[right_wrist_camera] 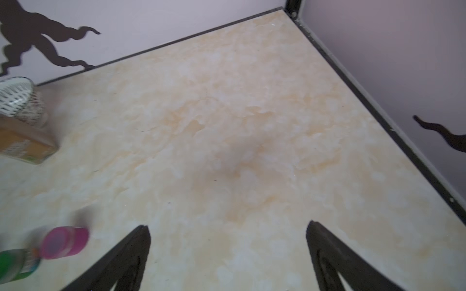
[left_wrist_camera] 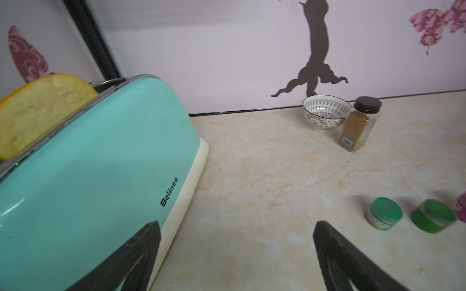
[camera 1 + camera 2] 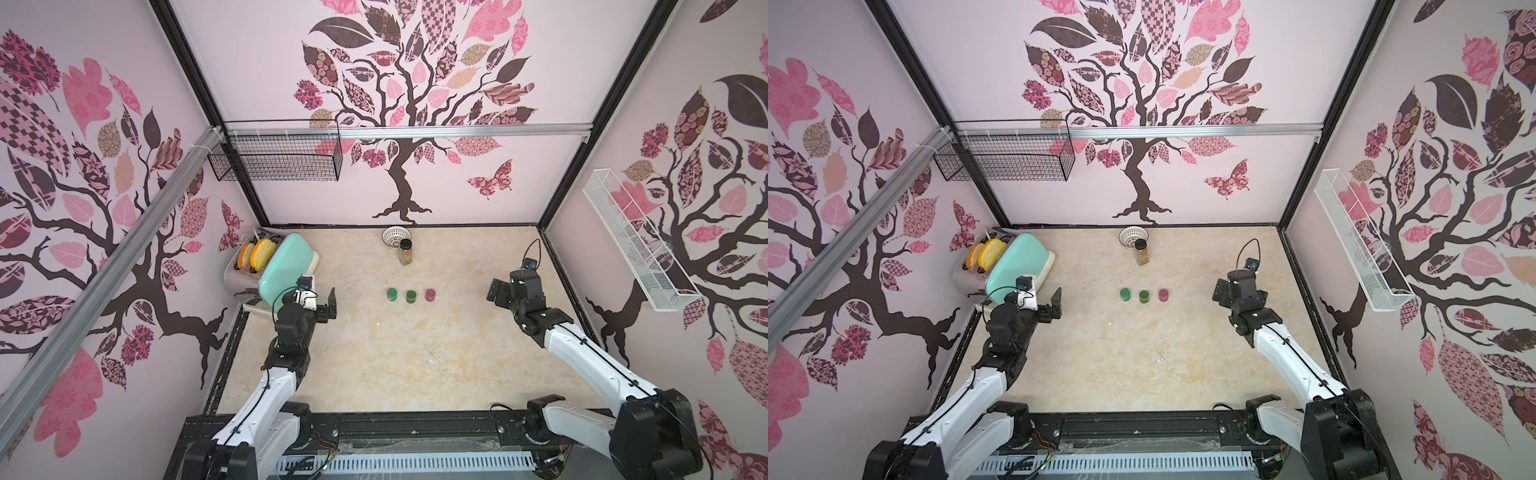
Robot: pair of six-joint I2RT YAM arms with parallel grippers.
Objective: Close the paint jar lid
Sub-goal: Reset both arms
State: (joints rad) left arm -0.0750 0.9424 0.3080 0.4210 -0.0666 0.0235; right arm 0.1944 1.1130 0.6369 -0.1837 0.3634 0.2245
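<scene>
Left gripper (image 2: 235, 226) and right gripper (image 1: 228, 225) nearest, jaws spread wide, gripping nothing. Farther off, mid-table between them: lidded pink paint jar (image 3: 430, 295), upright, just right of a green jar (image 3: 411, 296), touching neither gripper.

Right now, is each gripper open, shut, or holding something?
Left gripper: open, holding nothing, beside the toaster.
Right gripper: open, holding nothing, apart from the pink jar.

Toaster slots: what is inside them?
Two yellow bread slices stand in the toaster, with their tops sticking out. Their lower parts are hidden inside the slots.
</scene>
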